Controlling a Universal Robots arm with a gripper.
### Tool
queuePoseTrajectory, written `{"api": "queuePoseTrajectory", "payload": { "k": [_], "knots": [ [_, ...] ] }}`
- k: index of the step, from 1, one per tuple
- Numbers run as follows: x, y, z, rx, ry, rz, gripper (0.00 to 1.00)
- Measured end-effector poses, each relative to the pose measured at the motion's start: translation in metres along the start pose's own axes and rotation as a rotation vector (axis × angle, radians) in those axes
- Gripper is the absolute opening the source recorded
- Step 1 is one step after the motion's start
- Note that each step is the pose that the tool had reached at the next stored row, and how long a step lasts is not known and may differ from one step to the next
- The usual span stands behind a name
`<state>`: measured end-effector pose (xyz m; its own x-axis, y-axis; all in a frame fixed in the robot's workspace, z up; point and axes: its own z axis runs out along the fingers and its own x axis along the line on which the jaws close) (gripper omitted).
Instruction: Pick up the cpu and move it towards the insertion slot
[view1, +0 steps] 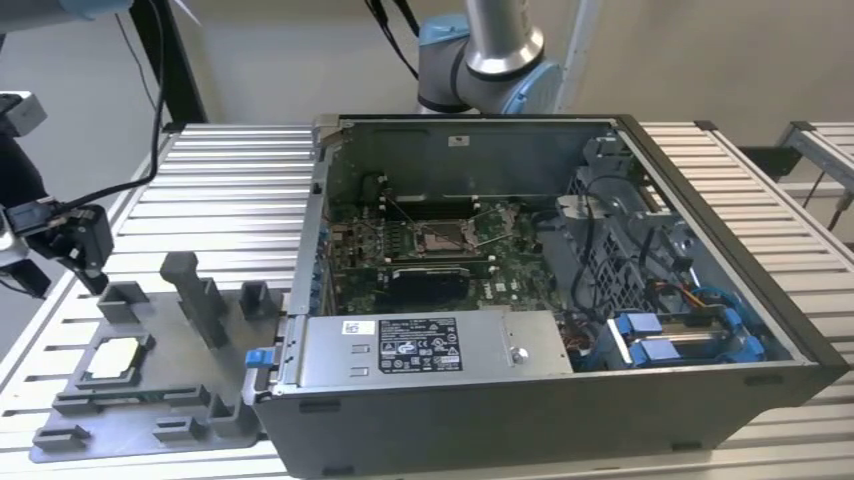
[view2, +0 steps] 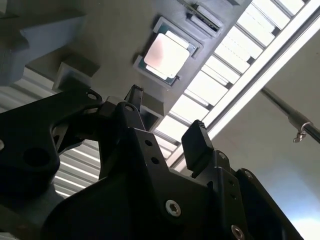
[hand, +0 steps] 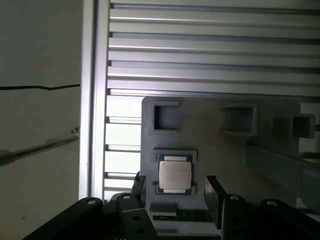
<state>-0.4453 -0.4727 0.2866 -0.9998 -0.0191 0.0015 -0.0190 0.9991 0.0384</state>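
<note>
As far as I can see in the first wrist view, the hand is released: its two dark fingers stand apart and nothing is held between them. In the second wrist view the same open fingers point toward the cpu, and there is a clear gap between them and the chip. I see no contact.

The cpu lies flat, with its pale metal top upward, in a square recess of the grey tray. In the first wrist view it appears between the two fingertips, but it is beyond them and not gripped. Other recesses of the tray are near it, and several upright blocks stand on the tray.

In the exterior view the hand hangs at the exterior view's left, over the far part of the tray, and the cpu sits in the near part of it, apart from the hand. The tray rests on the slatted metal desk.

Just beside the tray, toward the exterior view's right, stands an open computer case. Inside it I see the green circuit board, and on this board the insertion slot with its silver frame and dark centre. A black plate lies next to the slot, on its near side. The slot is well apart from the cpu, with the case wall between them. The arm rises behind the case.
</note>
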Motion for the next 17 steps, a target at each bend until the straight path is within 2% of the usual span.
{"api": "queuePoseTrajectory", "payload": {
  "k": [17],
  "knots": [
    [-0.0005, -0.0019, 0.0309, 0.0, 0.0001, 0.0, 1.0]
  ]
}}
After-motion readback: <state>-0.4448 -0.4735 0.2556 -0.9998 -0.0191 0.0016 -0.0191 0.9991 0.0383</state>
